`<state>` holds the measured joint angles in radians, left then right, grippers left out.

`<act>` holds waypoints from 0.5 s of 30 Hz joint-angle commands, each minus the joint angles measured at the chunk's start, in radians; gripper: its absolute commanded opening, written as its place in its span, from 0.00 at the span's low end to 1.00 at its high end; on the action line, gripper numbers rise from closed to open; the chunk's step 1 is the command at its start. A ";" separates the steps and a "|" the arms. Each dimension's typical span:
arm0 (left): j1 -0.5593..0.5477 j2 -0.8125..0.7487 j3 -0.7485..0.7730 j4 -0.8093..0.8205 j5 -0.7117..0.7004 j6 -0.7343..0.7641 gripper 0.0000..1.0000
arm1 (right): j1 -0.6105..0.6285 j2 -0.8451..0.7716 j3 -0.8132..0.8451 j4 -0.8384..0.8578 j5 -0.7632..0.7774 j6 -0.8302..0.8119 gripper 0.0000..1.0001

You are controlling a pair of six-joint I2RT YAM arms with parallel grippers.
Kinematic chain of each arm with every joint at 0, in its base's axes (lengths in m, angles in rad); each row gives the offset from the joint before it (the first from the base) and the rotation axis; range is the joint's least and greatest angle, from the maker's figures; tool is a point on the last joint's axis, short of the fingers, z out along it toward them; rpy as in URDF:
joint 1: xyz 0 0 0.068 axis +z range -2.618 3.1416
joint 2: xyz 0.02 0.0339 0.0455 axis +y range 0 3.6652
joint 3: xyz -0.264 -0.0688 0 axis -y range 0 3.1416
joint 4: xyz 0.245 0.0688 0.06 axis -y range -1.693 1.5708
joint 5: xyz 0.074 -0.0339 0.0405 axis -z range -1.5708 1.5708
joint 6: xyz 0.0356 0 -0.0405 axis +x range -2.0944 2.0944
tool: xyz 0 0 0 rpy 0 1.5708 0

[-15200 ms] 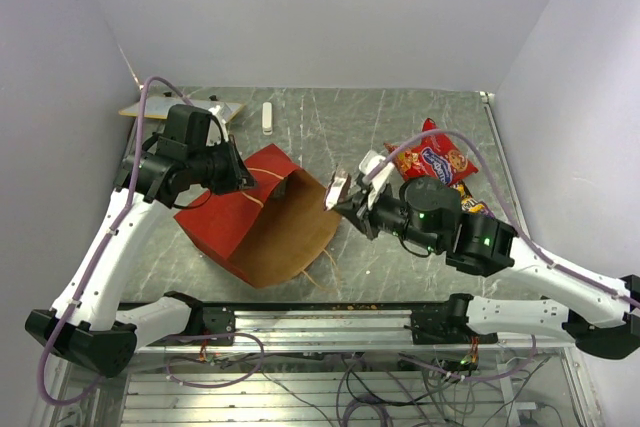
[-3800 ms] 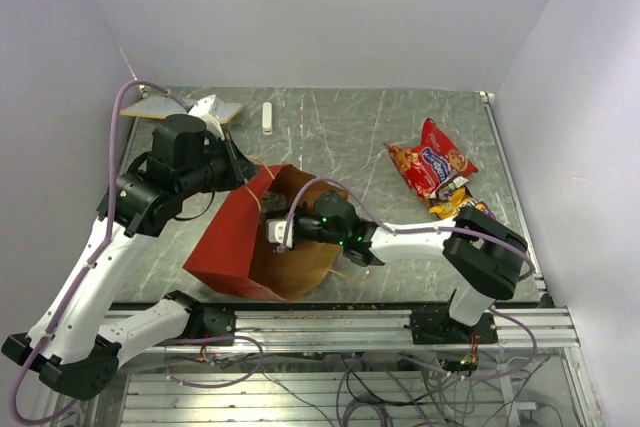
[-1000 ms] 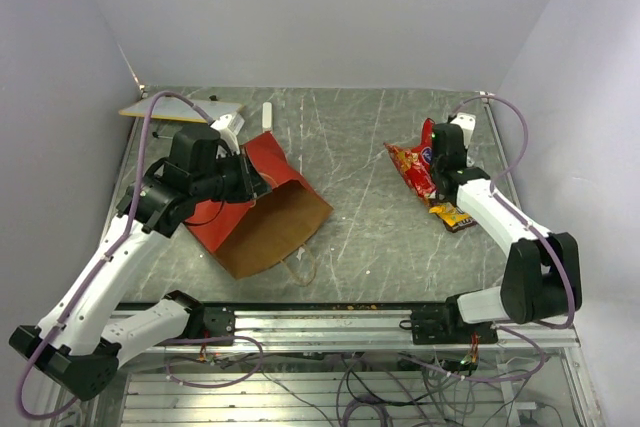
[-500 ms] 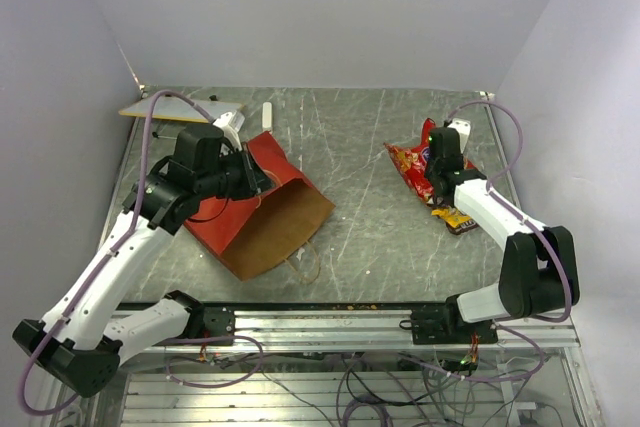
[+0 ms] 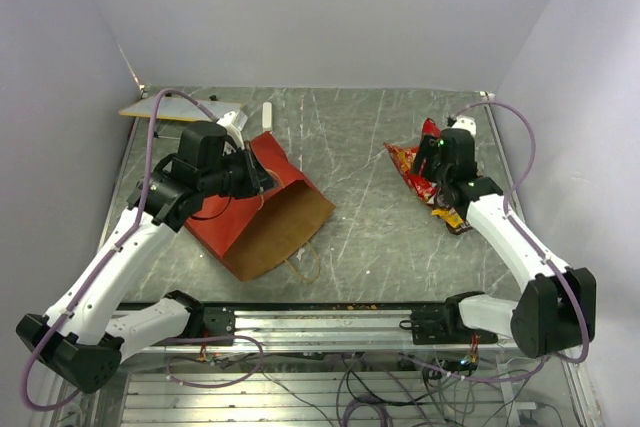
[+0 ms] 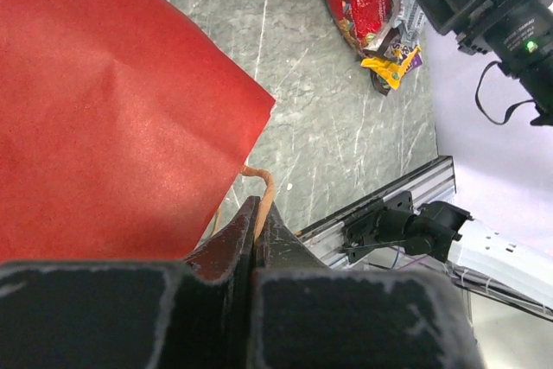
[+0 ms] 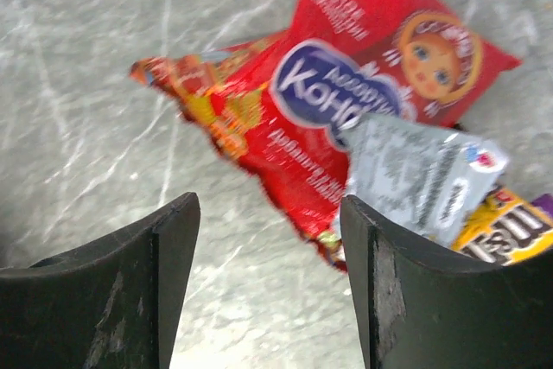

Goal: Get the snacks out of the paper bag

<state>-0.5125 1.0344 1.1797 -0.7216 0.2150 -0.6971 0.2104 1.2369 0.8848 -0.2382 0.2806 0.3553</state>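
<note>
Now | 1 paper bag (image 5: 272,219), left hand (image 5: 262,181) clamped on it | 1 red snack bag (image 7: 321,99), 2 o'clock | right hand (image 7: 266,206) open, empty

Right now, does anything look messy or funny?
Yes. The bag lies tipped over on its side instead of standing, and the snacks sit in a jumbled heap on the right, overlapping one another.

The red paper bag (image 5: 262,215) lies on its side, brown mouth open, with the snacks (image 5: 408,165) heaped well to its right.
</note>
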 commanded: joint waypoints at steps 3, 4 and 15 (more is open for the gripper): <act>-0.004 0.023 -0.013 0.064 0.056 -0.019 0.07 | 0.201 -0.130 -0.130 -0.044 -0.032 0.150 0.68; -0.004 0.027 -0.017 0.066 0.059 -0.019 0.07 | 0.246 -0.153 -0.163 -0.035 -0.014 0.171 0.69; -0.004 -0.005 -0.052 0.061 0.061 -0.065 0.07 | 0.478 -0.180 -0.265 -0.038 0.043 0.234 0.71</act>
<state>-0.5125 1.0592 1.1557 -0.6979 0.2508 -0.7269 0.6674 1.0615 0.6075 -0.3122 0.2821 0.6159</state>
